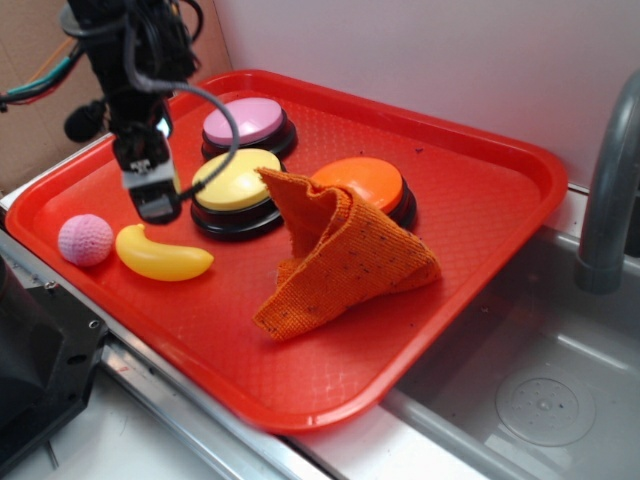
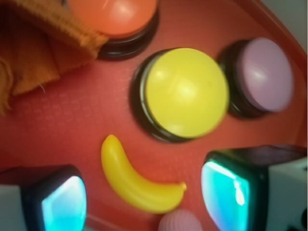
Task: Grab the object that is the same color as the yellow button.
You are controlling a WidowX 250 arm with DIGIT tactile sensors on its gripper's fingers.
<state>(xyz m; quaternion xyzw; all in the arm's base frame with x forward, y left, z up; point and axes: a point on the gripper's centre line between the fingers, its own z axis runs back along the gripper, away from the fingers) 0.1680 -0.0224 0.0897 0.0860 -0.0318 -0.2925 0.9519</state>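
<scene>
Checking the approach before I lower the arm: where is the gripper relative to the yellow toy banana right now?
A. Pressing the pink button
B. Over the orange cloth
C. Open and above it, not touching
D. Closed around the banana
C: in the wrist view the gripper has its fingers spread to either side of the banana, which lies free on the red tray beside the yellow button.

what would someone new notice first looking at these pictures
The bright red tray fills most of the view, with three big round buttons near its back: pink, yellow and orange. A crumpled orange cloth lies in the middle, partly covering the orange button. At the front left a yellow toy banana lies beside a pink ball, with the open end effector hanging above them.
</scene>
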